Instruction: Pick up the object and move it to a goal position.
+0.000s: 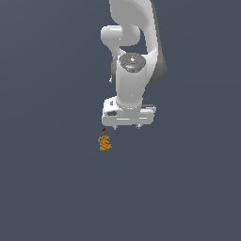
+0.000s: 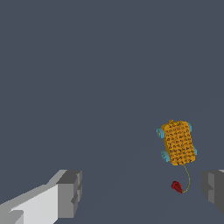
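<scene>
Orange block (image 2: pixel 178 143) apparently free, fingers (image 2: pixel 70 193) spread

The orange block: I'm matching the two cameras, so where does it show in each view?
Exterior view: the orange block lies on the floor just below the gripper, toward the exterior view's left.
Wrist view: the orange block lies ahead of the open jaws, nearer one finger.
Shared landmark: the small red piece beside the block.

The block (image 1: pixel 104 143) lies apart from the gripper (image 1: pixel 126 127) (toward the exterior view's left).
</scene>
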### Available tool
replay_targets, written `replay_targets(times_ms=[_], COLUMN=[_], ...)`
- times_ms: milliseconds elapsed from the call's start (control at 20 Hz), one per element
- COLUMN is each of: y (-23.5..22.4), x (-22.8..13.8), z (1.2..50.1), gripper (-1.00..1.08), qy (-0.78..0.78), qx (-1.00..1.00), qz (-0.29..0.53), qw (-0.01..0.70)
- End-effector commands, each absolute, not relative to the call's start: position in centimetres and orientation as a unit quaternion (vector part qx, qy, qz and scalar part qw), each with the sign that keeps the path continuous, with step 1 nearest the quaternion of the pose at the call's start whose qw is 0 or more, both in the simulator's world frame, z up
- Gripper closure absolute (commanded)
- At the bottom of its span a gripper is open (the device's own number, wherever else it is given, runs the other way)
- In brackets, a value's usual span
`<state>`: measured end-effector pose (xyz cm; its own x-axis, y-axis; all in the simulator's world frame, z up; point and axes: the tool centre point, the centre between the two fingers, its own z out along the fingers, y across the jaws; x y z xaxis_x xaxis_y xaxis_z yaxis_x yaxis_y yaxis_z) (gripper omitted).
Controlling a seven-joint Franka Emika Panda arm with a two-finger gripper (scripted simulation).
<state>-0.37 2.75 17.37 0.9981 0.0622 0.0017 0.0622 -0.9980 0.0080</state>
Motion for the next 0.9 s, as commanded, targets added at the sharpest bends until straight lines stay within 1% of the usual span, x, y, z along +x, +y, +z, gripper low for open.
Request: replay_targets(times_ms=[0, 450, 850], y=[2.7, 0.7, 0.1], x=[-0.4, -0.2, -0.3], z=[17.4, 19.2, 18.3], gripper=[-0.92, -0.92, -0.92], qy=[0.031, -0.002, 0.008], qx=[1.000, 1.000, 1.000], qz=[0.001, 0.007, 0.006], qw=[0.004, 0.000, 0.001])
